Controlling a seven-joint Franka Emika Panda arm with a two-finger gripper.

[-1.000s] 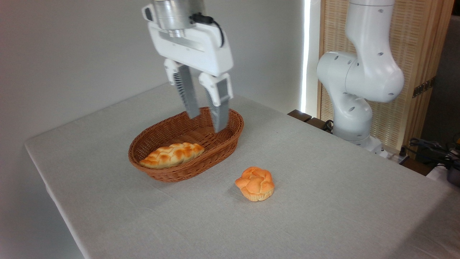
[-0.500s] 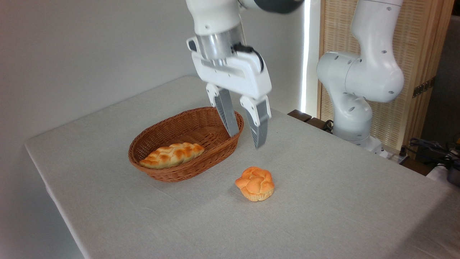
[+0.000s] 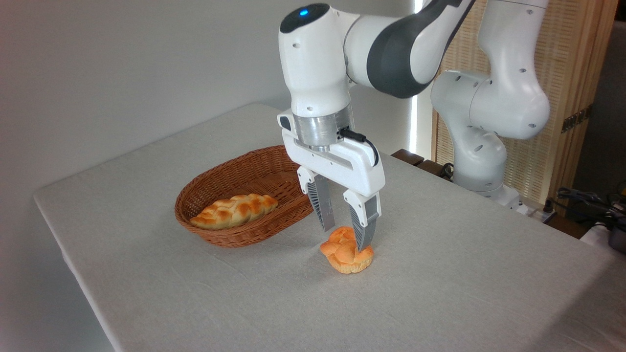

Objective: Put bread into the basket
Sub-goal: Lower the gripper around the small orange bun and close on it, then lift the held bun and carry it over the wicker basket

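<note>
Our gripper (image 3: pixel 346 239) hangs spread over the bread (image 3: pixel 346 256), grasping nothing; we should sink lower, straddle it evenly, then squeeze gently toward the basket (image 3: pixel 230 235)

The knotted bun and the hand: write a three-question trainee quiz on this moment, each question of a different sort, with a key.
1. True or false: the knotted bun is already inside the wicker basket.
2. Multiple choice: what lies in the basket? A) a braided loaf B) nothing C) two buns
3. Fill in: the hand is ____, its fingers on either side of the bun's top, not yet closed on it.

Key
1. False: the bun sits on the table, right of the basket.
2. A
3. open
</note>
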